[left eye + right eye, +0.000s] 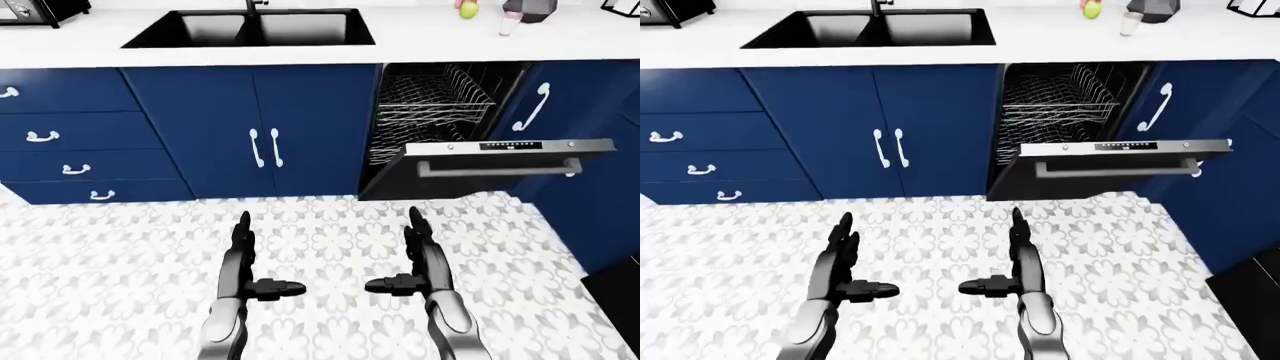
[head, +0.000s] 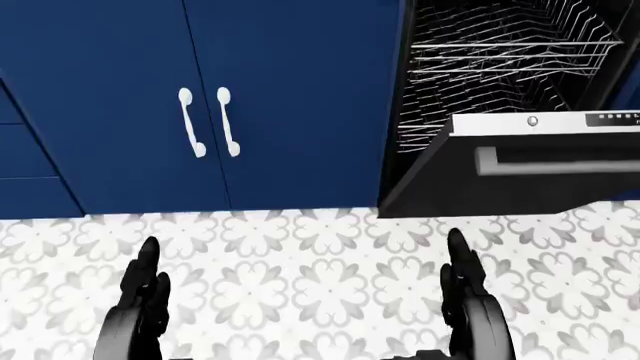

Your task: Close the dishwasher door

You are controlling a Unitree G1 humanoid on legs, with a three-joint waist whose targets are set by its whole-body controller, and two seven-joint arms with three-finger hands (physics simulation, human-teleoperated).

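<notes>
The dishwasher door [image 1: 490,169] is hanging half-open. Both the left hand [image 1: 243,259] and right hand [image 1: 420,259] are hovering below it, released. Reaching under its handle [image 1: 498,168] and lifting should work best.

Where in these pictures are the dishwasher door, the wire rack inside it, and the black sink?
dishwasher door [image 1: 500,171]: left-eye view, on its dark outer panel near the handle.
wire rack [image 1: 432,101]: left-eye view, on the rack's wires.
black sink [image 1: 250,30]: left-eye view, on the basin's divider.
</notes>
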